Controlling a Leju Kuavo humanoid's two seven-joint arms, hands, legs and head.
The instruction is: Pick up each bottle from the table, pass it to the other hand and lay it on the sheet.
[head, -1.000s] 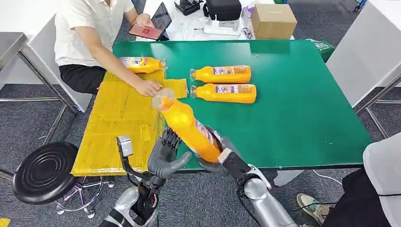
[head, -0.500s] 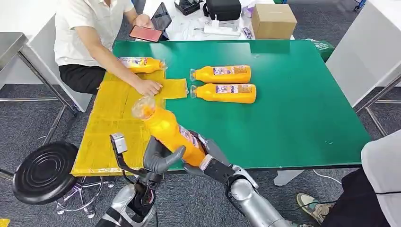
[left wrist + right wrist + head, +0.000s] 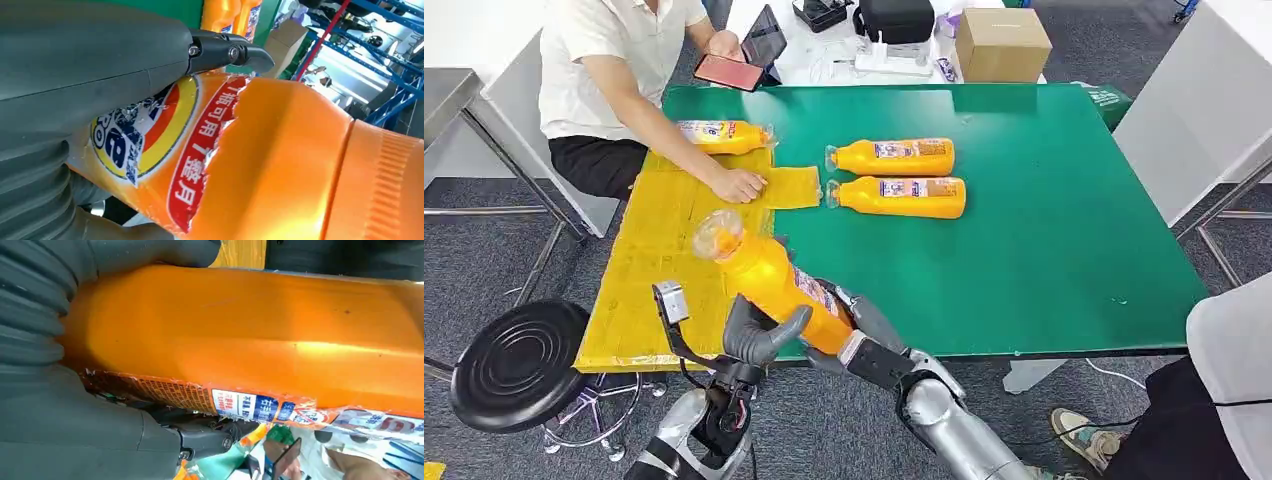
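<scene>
We see both hands on the orange bottle [image 3: 774, 285] above the table's near edge, right hand [image 3: 864, 335] gripping its base, left hand [image 3: 759, 335] open around mid-body, its neck tilting up-left over the yellow sheet [image 3: 659, 260].

Over the yellow sheet [image 3: 659, 262], a person's hand [image 3: 738, 184] is resting at the far edge, just beside an orange bottle [image 3: 722, 136] lying on the far corner, so that end is crowded. The near and middle stretch of the sheet is lying bare beneath the held bottle [image 3: 769, 283]. Two more bottles [image 3: 896, 177] are lying on the green table [image 3: 1064, 230], leaving its right side open.
</scene>
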